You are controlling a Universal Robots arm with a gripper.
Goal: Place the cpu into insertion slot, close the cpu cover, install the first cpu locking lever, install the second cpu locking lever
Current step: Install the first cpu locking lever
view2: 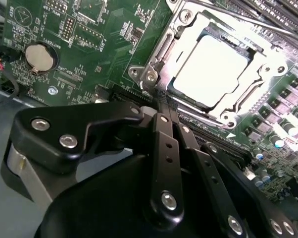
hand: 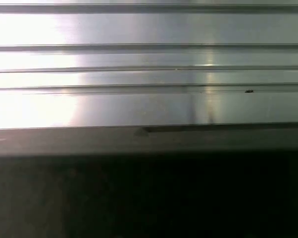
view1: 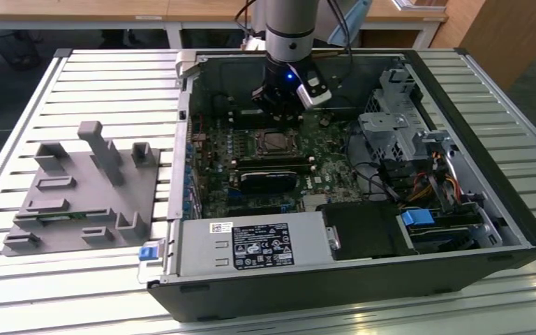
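Observation:
The cpu, with its pale metal top, lies in the insertion slot on the green board. The silver cpu cover lies down flat around it as a frame. In the exterior view the same cpu sits mid-board inside the open computer case, just in front of my gripper. In the second wrist view my gripper has its two black fingers pressed together, and their tips sit at the socket's near corner by a screw. I cannot tell if anything is pinched between them. A thin lever rod runs along the socket's far side.
The case walls box in the board. A drive cage and cables stand at the exterior view's right, and a power supply sits in front. A grey fixture rests on the slatted table. A coin battery lies near the fingers.

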